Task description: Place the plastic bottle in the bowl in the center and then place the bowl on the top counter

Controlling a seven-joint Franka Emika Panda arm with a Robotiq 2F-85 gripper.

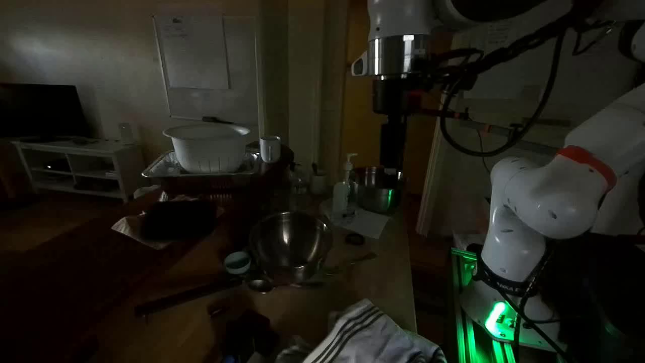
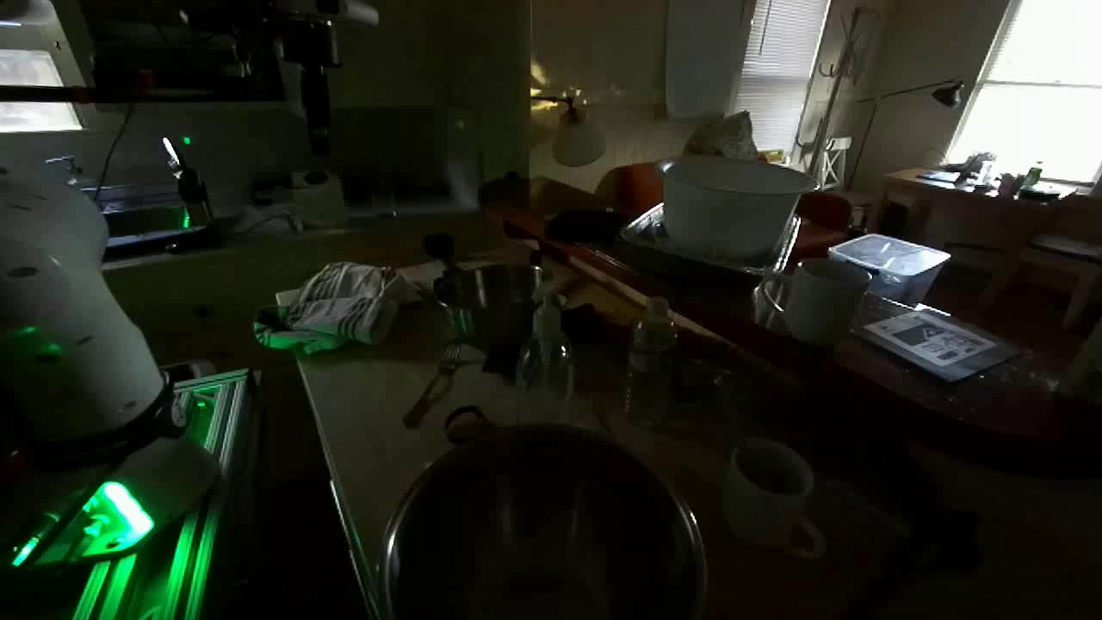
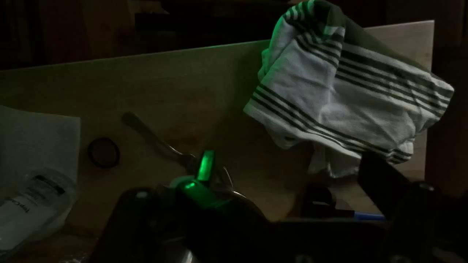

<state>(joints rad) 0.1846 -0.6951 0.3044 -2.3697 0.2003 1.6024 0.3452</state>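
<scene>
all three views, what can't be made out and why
Wrist view: whatever the black gripper covers.
Wrist view: part of the labelled translucent plastic bottle, cut by the left edge.
In an exterior view: floor of the shiny round steel mixing bowl, hidden by its near wall.
In an exterior view: contents of the small clear plastic bottle, too dark.
In an exterior view: writing on the hanging white paper sheet, too small.

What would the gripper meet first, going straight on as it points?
Going by the wrist view, the gripper would probably meet the wooden tabletop beside the striped towel; depth is unclear, so the towel's edge could come first.
</scene>
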